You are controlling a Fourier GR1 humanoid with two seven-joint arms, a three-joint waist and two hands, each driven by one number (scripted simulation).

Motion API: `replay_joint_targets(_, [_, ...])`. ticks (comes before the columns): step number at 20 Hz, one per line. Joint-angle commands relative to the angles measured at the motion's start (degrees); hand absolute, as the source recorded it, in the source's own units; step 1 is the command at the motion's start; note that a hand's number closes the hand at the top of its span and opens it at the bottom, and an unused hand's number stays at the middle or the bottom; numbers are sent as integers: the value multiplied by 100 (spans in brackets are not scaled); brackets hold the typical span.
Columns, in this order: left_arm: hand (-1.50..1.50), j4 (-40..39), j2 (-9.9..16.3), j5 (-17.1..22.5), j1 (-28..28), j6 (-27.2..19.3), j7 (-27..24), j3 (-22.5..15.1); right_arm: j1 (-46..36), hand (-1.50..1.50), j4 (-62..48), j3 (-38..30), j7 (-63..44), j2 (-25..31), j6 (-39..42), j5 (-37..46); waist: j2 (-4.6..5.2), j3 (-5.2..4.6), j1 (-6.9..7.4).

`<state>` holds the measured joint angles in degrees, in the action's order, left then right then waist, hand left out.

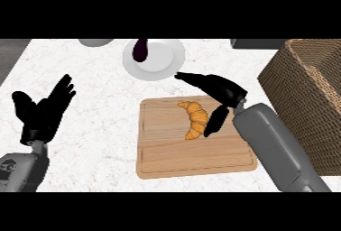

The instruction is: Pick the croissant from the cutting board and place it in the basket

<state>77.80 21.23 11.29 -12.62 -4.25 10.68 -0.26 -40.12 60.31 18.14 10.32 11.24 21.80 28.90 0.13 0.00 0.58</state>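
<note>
Head view, items as they are lying now:

- Croissant (194, 118): lying on the wooden cutting board (166, 153), in its upper middle part, curved, one tip pointing up-left and the other down. Judged light, soft and flaky; it is likely crushing or shedding crumbs if squeezed at the thin tips. The thick middle of the curve looks the best place to take hold, fingers on one flank and thumb on the other.
- Right hand (223, 90): hovering over the board's upper right corner, spread, not closed on anything. Its thumb is hanging down just beside the croissant's right flank; whether it is touching cannot be told. The fingers are pointing up-left toward the plate.
- Left hand (41, 113): resting open at the view's left, fingers up, well apart from the board.
- Wicker basket (313, 85): standing at the right edge of the counter, near the board; its inside is partly showing here.
- White plate (160, 61): sitting above the board, carrying a dark purple item (140, 50), too unclear to name.
- Marble-look counter (100, 94): bearing everything.

Writing, brands, labels: none is showing on any item.
</note>
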Motion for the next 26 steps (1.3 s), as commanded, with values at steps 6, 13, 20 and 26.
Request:
replay_joint_targets(6, [0, 184, -220, -325, 75, -39, 160, 16, -146, -150, -1215, 28, 659, -116, -228, 867, -2, 1, -15])
replay_joint_targets(13, [0, 337, 238, 12, 76, 550, 455, 673, 10, -150, -1099, -169, 788, -319, -238, 1089, -12, 1, -31])
replay_joint_targets(20, [0, 324, -426, -596, 358, 135, 9, 292, 378, -150, -903, -275, 1525, -99, 181, 1079, -13, 1, -38])
replay_joint_targets(26, [0, 208, -290, -325, -113, 548, 361, 633, 278, -150, -680, -339, 1222, -226, 358, 1395, -12, 0, -49])
